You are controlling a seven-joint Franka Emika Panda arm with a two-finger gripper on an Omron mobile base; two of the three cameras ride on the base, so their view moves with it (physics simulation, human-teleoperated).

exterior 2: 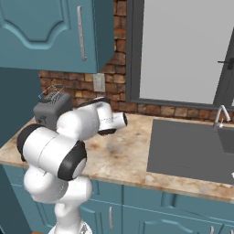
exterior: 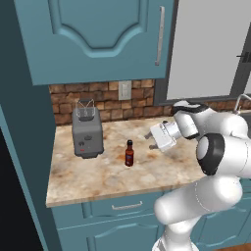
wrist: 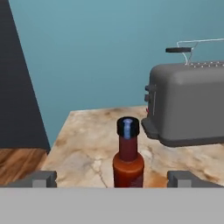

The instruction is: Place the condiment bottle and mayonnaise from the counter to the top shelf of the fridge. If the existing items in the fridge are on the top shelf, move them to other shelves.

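Observation:
The condiment bottle (exterior: 129, 153), slim and dark red-brown, stands upright on the marbled counter (exterior: 93, 179) to the right of the toaster. My gripper (exterior: 150, 141) hovers just right of it at bottle height, pointing left, and is open. In the hand view the bottle (wrist: 128, 158) is centred between the two dark fingertips (wrist: 42, 178), which are spread wide and clear of it. The mayonnaise jar, the fridge shelves and the donut and orange food piece are out of view.
A grey toaster (exterior: 87, 132) sits at the back left of the counter, to the left of the bottle. A teal wall cabinet (exterior: 93, 34) hangs above. To the right are a sink (exterior 2: 192, 146), a faucet (exterior 2: 220, 116) and a window. A tall teal panel bounds the counter's left end.

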